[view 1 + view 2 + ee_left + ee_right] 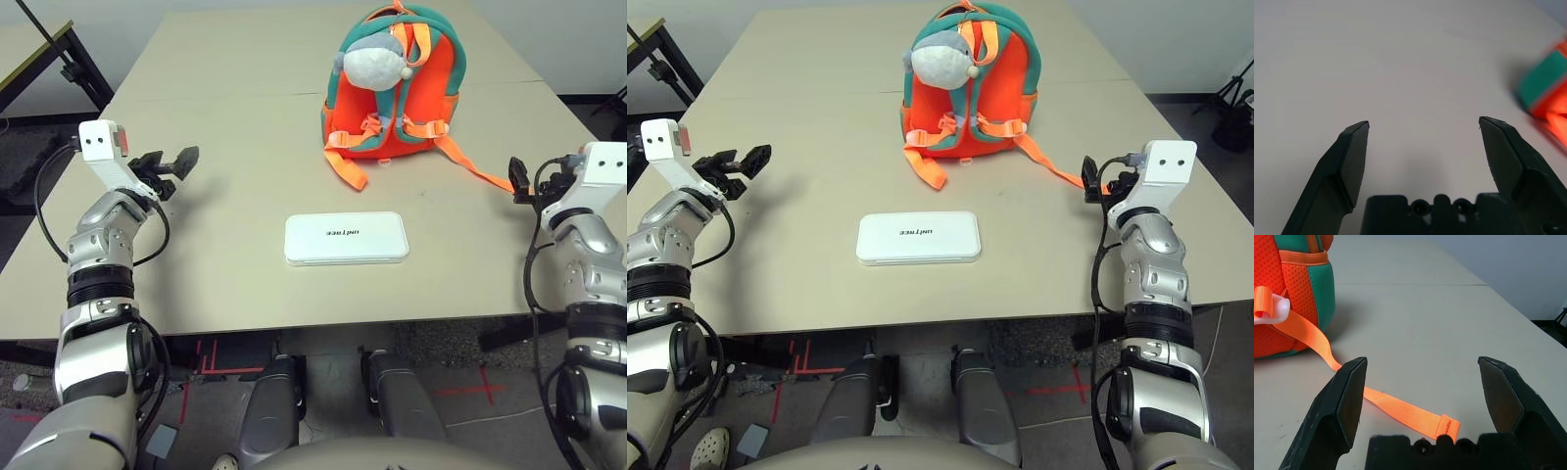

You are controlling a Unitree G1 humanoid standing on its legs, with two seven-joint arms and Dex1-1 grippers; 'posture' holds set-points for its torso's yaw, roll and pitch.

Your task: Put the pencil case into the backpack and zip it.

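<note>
Silver forearms of mine come closest in the left eye view, the left forearm point(101, 284) and the right forearm point(595, 269) reaching along either side of the table point(230, 127). Between them, near the table's front edge, the white pencil case point(346, 250) lies flat, its dark lettering point(343, 233) upside down to me. Beyond it, well apart, the orange backpack point(430, 98) with teal trim stands upright, strap side towards me, with the grey-and-white plush charm point(374, 69) hanging high on that side.

From the right eye view, one loose strap point(929, 173) hangs down onto the table on the backpack's left, and a longer strap point(1053, 164) runs out to the right. There seems to be a dark gap at the bag's top, but I can't tell how far the zip is open.

Looking along my left gripper point(1424, 120) in the left wrist view, I have its fingers spread wide with nothing between them, and the backpack's edge sits well apart from them.

In the right wrist view, my right gripper point(1423, 357) is spread just as wide and holds nothing. The longer strap passes behind one finger, its stitched end showing between the two, ungripped; whether it touches them I can't tell.
</note>
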